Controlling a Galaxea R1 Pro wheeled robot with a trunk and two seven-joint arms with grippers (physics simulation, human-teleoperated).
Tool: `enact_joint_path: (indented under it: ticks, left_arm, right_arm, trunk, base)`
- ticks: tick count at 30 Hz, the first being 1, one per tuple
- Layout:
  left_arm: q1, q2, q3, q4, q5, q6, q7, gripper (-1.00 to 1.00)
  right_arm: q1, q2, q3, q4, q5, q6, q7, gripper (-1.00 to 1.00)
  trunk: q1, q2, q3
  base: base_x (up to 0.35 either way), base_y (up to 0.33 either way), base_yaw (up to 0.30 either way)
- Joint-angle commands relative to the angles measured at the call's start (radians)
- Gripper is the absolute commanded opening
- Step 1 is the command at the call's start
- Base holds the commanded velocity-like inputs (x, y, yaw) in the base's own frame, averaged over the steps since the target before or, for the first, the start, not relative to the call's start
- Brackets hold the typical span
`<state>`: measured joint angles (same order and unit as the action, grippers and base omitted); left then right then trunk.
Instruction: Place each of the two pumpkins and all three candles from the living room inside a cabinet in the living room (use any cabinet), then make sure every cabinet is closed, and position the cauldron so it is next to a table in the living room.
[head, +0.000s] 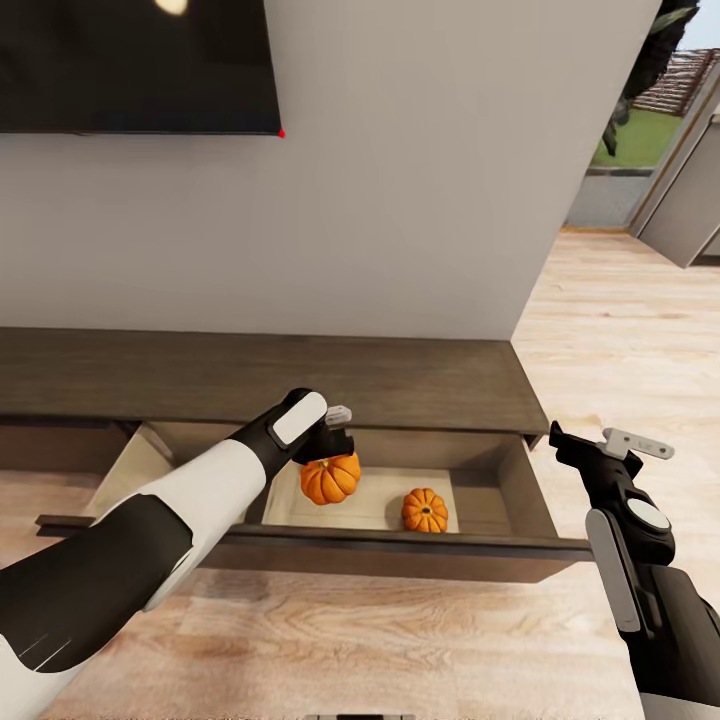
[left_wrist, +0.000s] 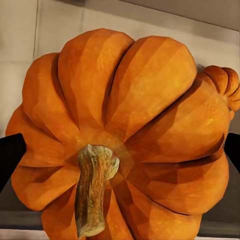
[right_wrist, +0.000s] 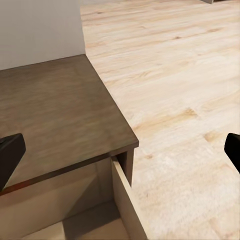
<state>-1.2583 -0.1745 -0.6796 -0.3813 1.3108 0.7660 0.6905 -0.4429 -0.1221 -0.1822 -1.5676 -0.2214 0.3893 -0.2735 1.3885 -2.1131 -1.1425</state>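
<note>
The cabinet (head: 250, 375) is a long low dark-brown unit against the wall, and its drawer (head: 520, 490) is pulled out, showing a pale interior. One orange pumpkin (head: 330, 480) hangs just under my left gripper (head: 335, 445), over the drawer's middle. Seen from the left wrist, this pumpkin (left_wrist: 125, 120) sits stem-up between the two dark fingertips (left_wrist: 10, 155), which are spread wide at its sides. The second pumpkin (head: 425, 510) rests on the drawer floor to the right and peeks in behind (left_wrist: 225, 82). My right gripper (head: 610, 445) is open and empty past the drawer's right end, above the cabinet's corner (right_wrist: 55, 115).
A dark TV screen (head: 140, 60) hangs on the white wall above the cabinet. Light wood floor (head: 620, 320) runs to the right toward a doorway with a grey door (head: 690, 200). The pulled-out drawer front (head: 400, 550) juts toward me.
</note>
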Motion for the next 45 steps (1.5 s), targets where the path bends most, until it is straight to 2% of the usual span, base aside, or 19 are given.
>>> enact_joint_path:
  ticks: [1,9,12,13,14,16,19,28,45]
  left_arm:
    - [-0.001,0.0,-0.005,-0.001,0.007,0.001,0.009,-1.0]
    - [-0.001,0.0,-0.005,-0.001,0.007,0.001,0.009,-1.0]
    - [-0.001,0.0,-0.009,-0.001,0.006,-0.026,0.01,-1.0]
    - [-0.001,0.0,-0.018,-0.001,0.004,-0.055,0.01,-1.0]
    - [0.0,0.0,-0.111,0.001,0.001,-0.173,0.008,-1.0]
    - [0.003,0.0,-0.14,0.001,0.002,-0.19,0.007,-1.0]
    - [0.005,0.0,-0.157,0.001,0.002,-0.199,0.006,-1.0]
    - [0.005,0.0,-0.161,0.001,0.002,-0.195,0.006,-1.0]
    - [0.005,0.0,-0.161,0.001,0.004,-0.191,0.006,-1.0]
  right_arm:
    - [0.0,-0.001,0.0,-0.002,-0.01,0.003,-0.007,1.0]
    - [0.0,-0.001,0.0,-0.002,-0.01,0.003,-0.007,1.0]
    - [0.0,-0.002,0.0,-0.002,-0.01,0.003,-0.007,1.0]
    - [0.0,-0.002,-0.001,-0.002,-0.01,0.003,-0.007,1.0]
    - [0.0,-0.002,-0.002,-0.002,-0.01,0.003,-0.007,1.0]
    - [0.0,-0.002,-0.002,-0.002,-0.01,0.003,-0.007,1.0]
    - [0.0,-0.002,-0.002,-0.002,-0.01,0.003,-0.007,1.0]
    - [0.0,-0.001,-0.002,-0.002,-0.01,0.003,-0.007,1.0]
    - [0.0,-0.002,-0.002,-0.002,-0.01,0.003,-0.007,1.0]
  trunk:
    - [0.0,0.0,-0.002]
    - [0.0,0.0,-0.015]
    - [0.0,0.0,-0.019]
    - [0.0,0.0,-0.021]
    - [0.0,0.0,-0.023]
    - [0.0,0.0,-0.026]
    - [0.0,0.0,-0.03]
    - [0.0,0.0,-0.044]
    - [0.0,0.0,-0.07]
  base:
    - [0.0,0.0,0.0]
    - [0.0,0.0,0.0]
    - [0.0,0.0,0.0]
    - [0.0,0.0,0.0]
    - [0.0,0.0,0.0]
    - [0.0,0.0,0.0]
    - [0.0,0.0,0.0]
    - [0.0,-0.108,0.0]
    - [0.0,-0.007,0.0]
